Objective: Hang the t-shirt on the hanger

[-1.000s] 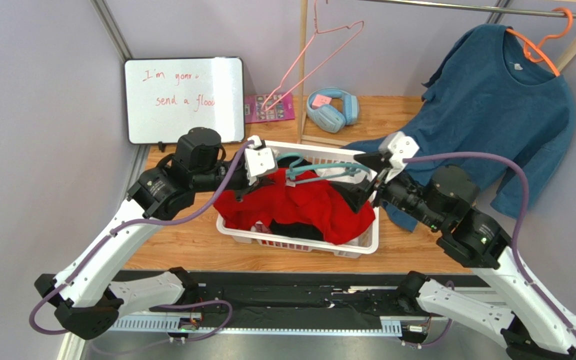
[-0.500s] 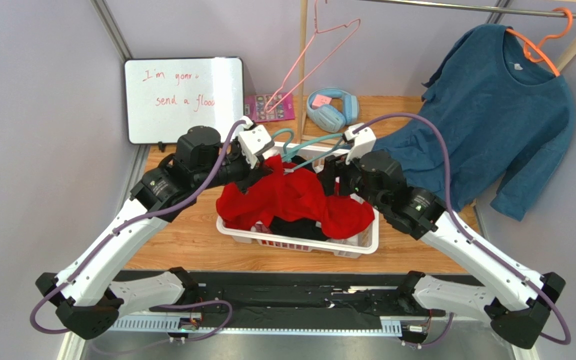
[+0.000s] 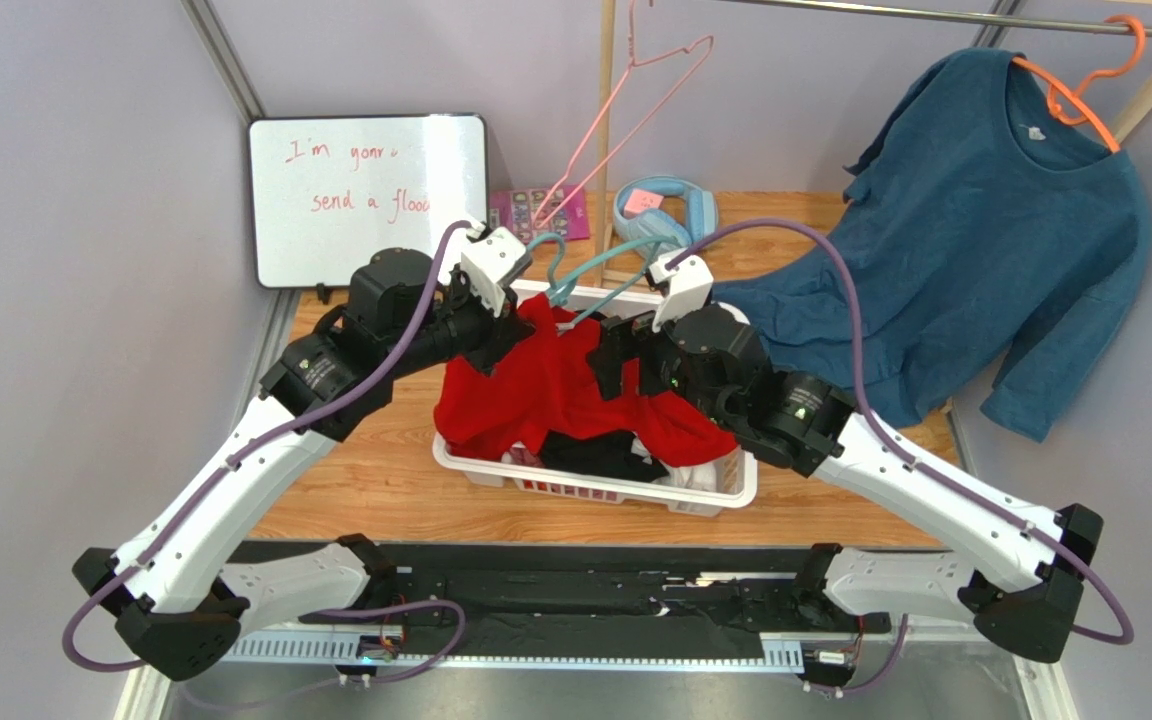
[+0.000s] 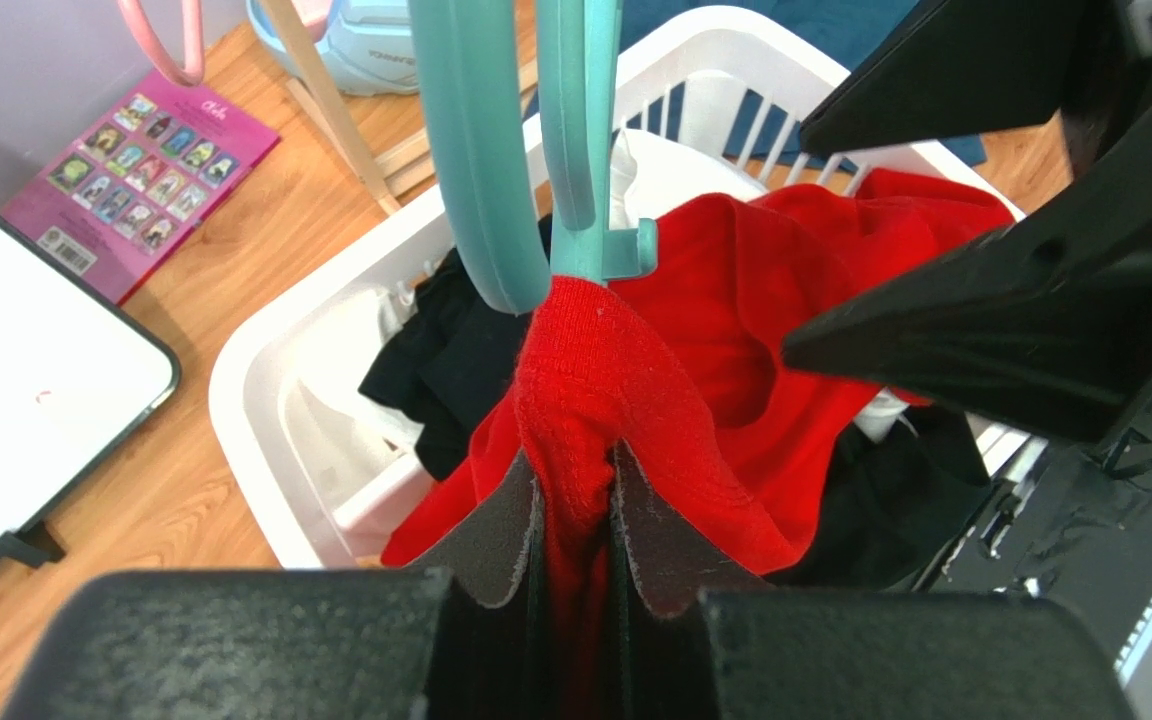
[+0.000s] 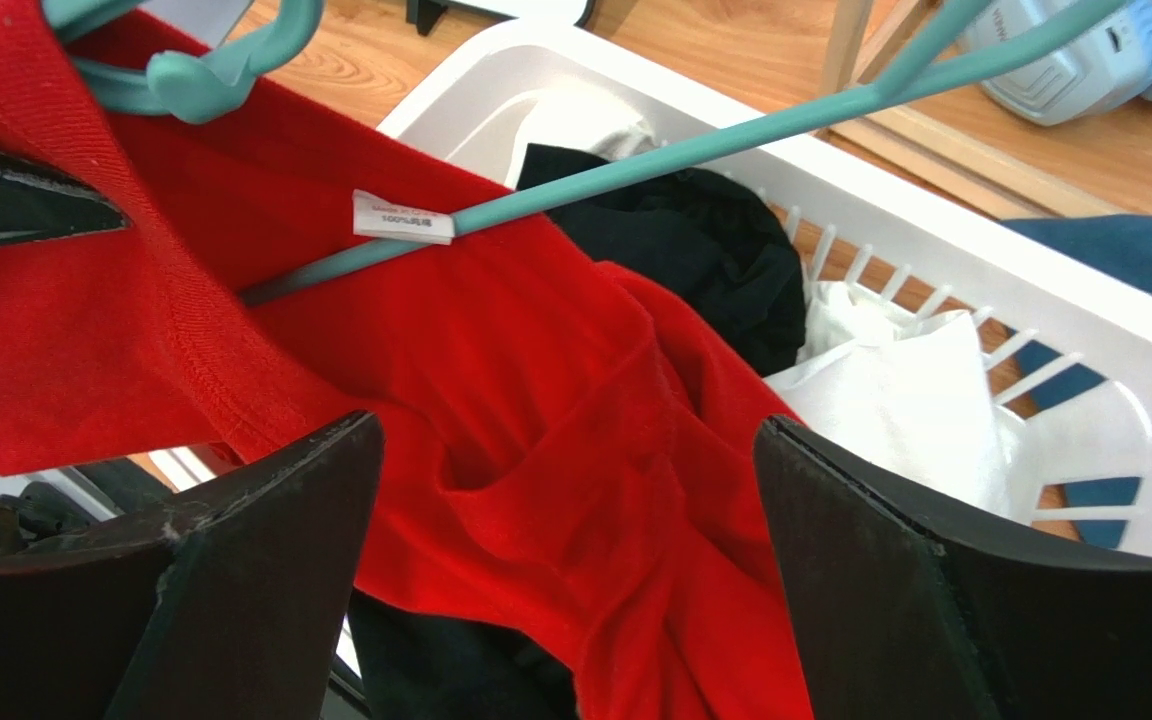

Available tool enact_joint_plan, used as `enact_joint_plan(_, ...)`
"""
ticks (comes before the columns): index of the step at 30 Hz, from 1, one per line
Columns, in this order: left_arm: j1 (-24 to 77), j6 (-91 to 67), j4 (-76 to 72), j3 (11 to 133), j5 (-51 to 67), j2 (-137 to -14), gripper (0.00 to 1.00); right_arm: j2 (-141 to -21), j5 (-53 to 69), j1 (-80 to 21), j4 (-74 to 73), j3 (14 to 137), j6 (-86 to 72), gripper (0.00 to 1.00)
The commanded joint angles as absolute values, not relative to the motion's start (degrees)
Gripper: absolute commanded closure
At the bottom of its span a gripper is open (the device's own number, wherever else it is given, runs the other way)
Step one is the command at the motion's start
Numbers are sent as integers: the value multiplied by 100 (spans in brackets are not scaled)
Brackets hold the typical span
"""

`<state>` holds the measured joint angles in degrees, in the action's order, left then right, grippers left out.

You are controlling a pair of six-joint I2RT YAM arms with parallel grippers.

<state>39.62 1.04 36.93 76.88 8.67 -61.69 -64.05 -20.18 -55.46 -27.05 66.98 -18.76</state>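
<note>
My left gripper (image 4: 575, 518) is shut on a bunched fold of the red t-shirt (image 4: 717, 345) and holds it above the white basket (image 4: 282, 345). The teal hanger (image 4: 477, 150) rises from the cloth just beyond the fingertips. In the top view the left gripper (image 3: 515, 318) holds up the t-shirt (image 3: 560, 393) and the hanger (image 3: 605, 282) over the basket's far left. My right gripper (image 5: 567, 450) is open, with its jaws on either side of hanging red cloth (image 5: 507, 375) and not touching it. The hanger's bar (image 5: 717, 143) passes by the white neck label (image 5: 402, 218). In the top view the right gripper (image 3: 615, 357) is just right of the left gripper.
The basket (image 3: 597, 488) also holds a black garment (image 3: 597, 450) and white cloth (image 5: 898, 390). A whiteboard (image 3: 369, 198), a pink booklet (image 3: 537, 213) and blue headphones (image 3: 660, 210) lie at the back. A pink wire hanger (image 3: 630, 105) and a teal-blue top (image 3: 988, 225) on an orange hanger hang behind.
The right arm swung left from the basket's right side and now faces the hanging shirt. The left gripper moved the shirt and hanger toward the back left.
</note>
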Motion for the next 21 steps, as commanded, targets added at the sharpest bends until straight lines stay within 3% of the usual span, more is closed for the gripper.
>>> enact_joint_plan(1, 3929, -202, 3340, 7761, 914, -6152, 100, -6801, -2364, -5660, -2329, 6758, -2022, 1)
enact_joint_plan(12, 3859, -343, 3375, 7831, 1037, -6038, 100, -7041, -2593, -5432, -2540, 6469, -2338, 0)
enact_joint_plan(21, 3762, -176, 3454, 7726, 967, -5687, 100, -6583, -2434, -4694, -3322, 6126, -2198, 26)
